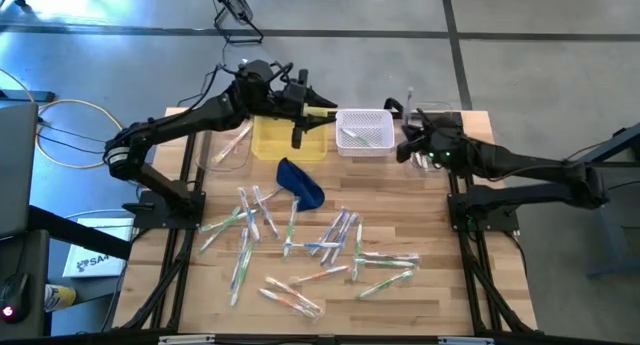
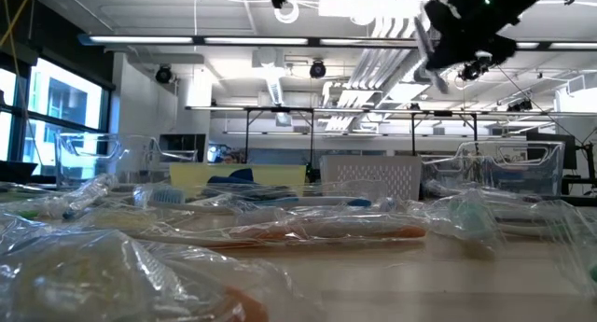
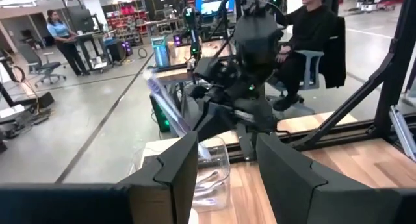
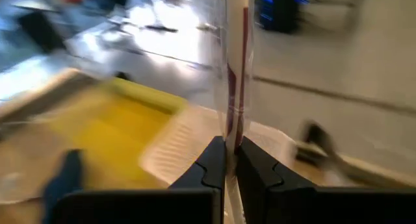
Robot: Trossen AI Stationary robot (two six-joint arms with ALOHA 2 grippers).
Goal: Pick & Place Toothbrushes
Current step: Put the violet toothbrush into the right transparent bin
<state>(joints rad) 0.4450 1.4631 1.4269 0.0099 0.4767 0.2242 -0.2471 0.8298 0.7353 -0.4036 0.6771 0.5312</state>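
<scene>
Many toothbrushes in clear wrappers lie scattered over the wooden table's near half. My right gripper hangs high near the table's far right, shut on one wrapped toothbrush with a red stripe. That toothbrush also shows in the left wrist view as a pale slanting strip. My left gripper hovers open over the yellow tray at the far middle. It points level toward the right arm with nothing between its fingers. My right gripper pinches the wrapped toothbrush at one end between its two fingers. The rest of the toothbrush sticks up from the fingertips, crosswise to them. It is lifted well clear of the table and of every container.
A white slotted basket holding one toothbrush stands right of the yellow tray. Clear tubs sit at the far left and far right. A dark blue pouch lies mid-table. People are in the room beyond.
</scene>
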